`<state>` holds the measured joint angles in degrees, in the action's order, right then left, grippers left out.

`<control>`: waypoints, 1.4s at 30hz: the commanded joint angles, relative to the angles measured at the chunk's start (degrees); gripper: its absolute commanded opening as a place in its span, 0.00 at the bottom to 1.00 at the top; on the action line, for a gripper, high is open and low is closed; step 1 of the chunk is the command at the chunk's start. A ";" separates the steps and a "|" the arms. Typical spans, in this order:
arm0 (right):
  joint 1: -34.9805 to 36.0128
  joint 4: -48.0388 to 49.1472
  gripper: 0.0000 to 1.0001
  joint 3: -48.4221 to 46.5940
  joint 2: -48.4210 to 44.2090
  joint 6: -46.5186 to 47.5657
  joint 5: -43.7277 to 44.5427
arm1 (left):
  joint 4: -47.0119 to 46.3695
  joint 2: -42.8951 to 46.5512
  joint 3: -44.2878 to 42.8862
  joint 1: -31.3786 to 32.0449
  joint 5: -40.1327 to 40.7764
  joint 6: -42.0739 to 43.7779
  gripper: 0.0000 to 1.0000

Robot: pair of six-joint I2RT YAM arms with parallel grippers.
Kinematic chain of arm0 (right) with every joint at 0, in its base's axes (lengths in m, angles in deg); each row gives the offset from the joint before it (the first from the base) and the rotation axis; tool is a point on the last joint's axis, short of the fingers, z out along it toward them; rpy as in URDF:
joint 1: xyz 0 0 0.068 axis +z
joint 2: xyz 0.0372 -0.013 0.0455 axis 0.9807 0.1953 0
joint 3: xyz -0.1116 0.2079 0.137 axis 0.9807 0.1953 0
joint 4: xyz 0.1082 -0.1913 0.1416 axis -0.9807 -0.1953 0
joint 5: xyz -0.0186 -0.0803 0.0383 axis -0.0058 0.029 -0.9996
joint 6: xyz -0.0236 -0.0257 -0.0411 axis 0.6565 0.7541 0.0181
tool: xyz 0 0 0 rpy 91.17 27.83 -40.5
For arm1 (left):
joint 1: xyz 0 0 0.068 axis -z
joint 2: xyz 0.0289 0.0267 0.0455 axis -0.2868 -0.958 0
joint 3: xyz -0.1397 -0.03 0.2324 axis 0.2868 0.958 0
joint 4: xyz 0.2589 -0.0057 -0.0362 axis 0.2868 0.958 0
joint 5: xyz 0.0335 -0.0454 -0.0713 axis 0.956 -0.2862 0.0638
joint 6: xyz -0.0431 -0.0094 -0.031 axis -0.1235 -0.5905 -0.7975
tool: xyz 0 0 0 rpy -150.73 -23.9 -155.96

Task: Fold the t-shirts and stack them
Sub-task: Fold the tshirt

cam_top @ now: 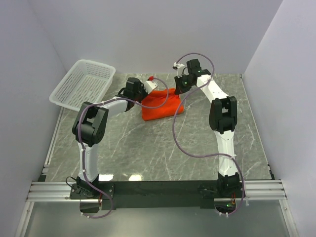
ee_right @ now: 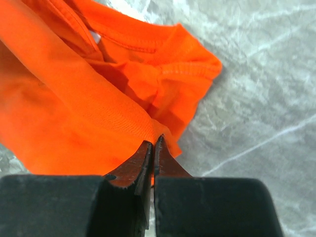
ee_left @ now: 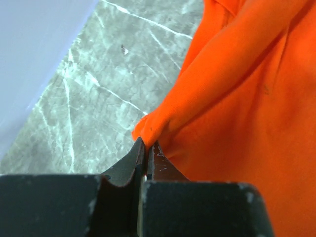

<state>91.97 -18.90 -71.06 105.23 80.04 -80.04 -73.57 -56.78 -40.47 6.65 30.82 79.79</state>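
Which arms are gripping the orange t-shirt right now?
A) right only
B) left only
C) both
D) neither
C: in each wrist view the shut jaws pinch an edge of the orange t-shirt, and the top view shows it bunched between both arms.

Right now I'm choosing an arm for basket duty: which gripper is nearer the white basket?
Left. The left gripper pinches the t-shirt on the side toward the white basket. The right gripper pinches its opposite side, farther from the basket.
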 commanded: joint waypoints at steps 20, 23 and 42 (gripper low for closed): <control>5.75 9.24 0.00 -8.26 2.47 -9.76 20.17 | -3.33 -1.16 -2.92 1.03 15.80 -3.14 0.00; 6.19 8.72 0.00 -9.66 3.17 -9.77 22.12 | -3.42 -1.52 -3.00 1.21 15.54 -3.14 0.00; 5.32 9.96 0.76 -10.72 -0.15 -9.86 22.59 | 3.16 -1.08 -13.62 1.56 21.33 -11.82 0.52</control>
<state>98.38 -10.57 -78.90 108.84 70.56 -55.87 -71.16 -59.27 -47.99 8.02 49.14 72.86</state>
